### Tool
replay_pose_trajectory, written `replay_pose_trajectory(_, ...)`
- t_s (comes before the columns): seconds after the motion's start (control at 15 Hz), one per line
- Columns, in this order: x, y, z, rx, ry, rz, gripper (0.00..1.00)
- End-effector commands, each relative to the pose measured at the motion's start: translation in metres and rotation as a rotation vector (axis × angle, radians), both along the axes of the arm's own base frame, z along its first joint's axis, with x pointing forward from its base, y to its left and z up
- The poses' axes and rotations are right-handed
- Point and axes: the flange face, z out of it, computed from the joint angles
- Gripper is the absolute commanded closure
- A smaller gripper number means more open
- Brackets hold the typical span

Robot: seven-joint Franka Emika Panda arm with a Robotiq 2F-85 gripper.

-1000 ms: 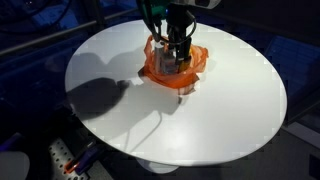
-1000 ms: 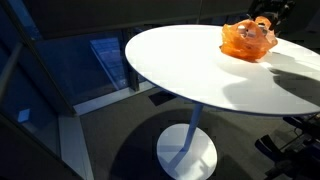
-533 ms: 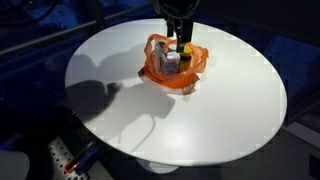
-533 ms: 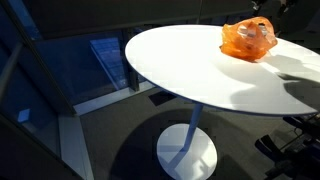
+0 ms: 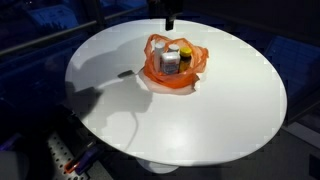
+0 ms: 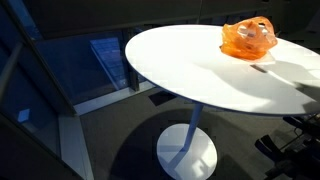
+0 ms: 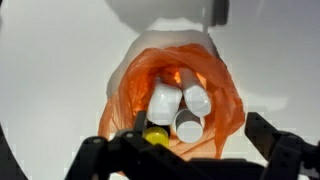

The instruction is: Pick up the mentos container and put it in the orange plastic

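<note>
The orange plastic (image 5: 172,68) lies crinkled like a shallow bowl at the far middle of the round white table (image 5: 150,120). The mentos container (image 5: 171,62), a small white tub, stands inside it beside an orange-yellow bottle (image 5: 185,54). My gripper (image 5: 170,16) hangs high above the bag, mostly cut off by the top edge. In the wrist view my gripper (image 7: 198,125) is open and empty, and looks down on the orange plastic (image 7: 225,105) with white-capped containers (image 7: 188,127) and a yellow cap (image 7: 155,136) in it. I cannot tell which of these is the mentos container there. The bag also shows in an exterior view (image 6: 247,38).
The table stands on a white pedestal foot (image 6: 186,155) over a dark floor. The arm's shadow (image 5: 100,80) falls on the tabletop. Dark equipment (image 6: 290,140) stands beside the table's edge.
My gripper has lifted straight up out of the orange plastic and is now open above it. The white tub stays behind in the bag.
</note>
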Motion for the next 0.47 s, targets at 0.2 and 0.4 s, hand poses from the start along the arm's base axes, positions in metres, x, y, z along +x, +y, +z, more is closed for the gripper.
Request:
replay_pose_trajectory(0.2,-0.015,0.015,0.038,-0.031,-0.02,0.112,0.0)
replay_pose_trajectory(0.4,-0.01,0.015,0.033,-0.014,-0.026,0.09,0.0)
